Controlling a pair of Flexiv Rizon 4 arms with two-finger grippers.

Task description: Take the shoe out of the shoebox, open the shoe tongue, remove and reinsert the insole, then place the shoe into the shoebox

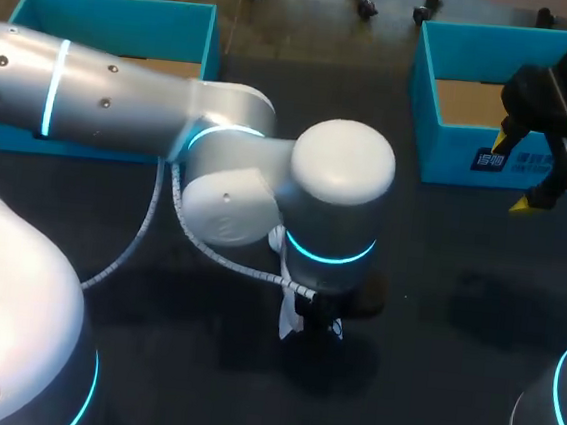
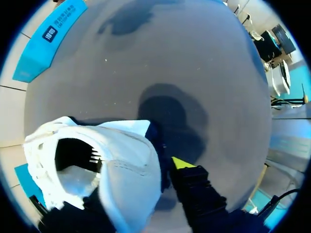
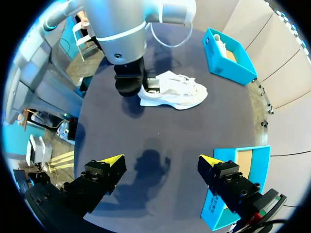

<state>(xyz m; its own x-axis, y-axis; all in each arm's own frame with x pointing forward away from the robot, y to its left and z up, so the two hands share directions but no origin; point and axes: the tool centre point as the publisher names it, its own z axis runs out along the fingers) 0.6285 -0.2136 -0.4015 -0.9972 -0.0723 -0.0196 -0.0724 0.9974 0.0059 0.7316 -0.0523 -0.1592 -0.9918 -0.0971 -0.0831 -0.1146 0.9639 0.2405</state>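
**Head view:** The left arm (image 1: 336,192) reaches over the middle of the dark surface (image 1: 454,319). The left shoebox (image 1: 112,15) and the right shoebox (image 1: 449,158) stand at the far edge, well apart. The right gripper (image 1: 513,174) hangs over the near wall of the right shoebox, fingers apart and holding nothing.

**Left wrist view:** The left gripper (image 2: 158,165) sits at the heel of the white shoe (image 2: 121,165). Whether it is clamped on the heel cannot be told.

**Right wrist view:** The shoe stands on its sole on the surface, outside both shoeboxes. Its heel is under the left gripper.

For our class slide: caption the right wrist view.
Left arm stands over the white shoe on the table; right jaws hang open.
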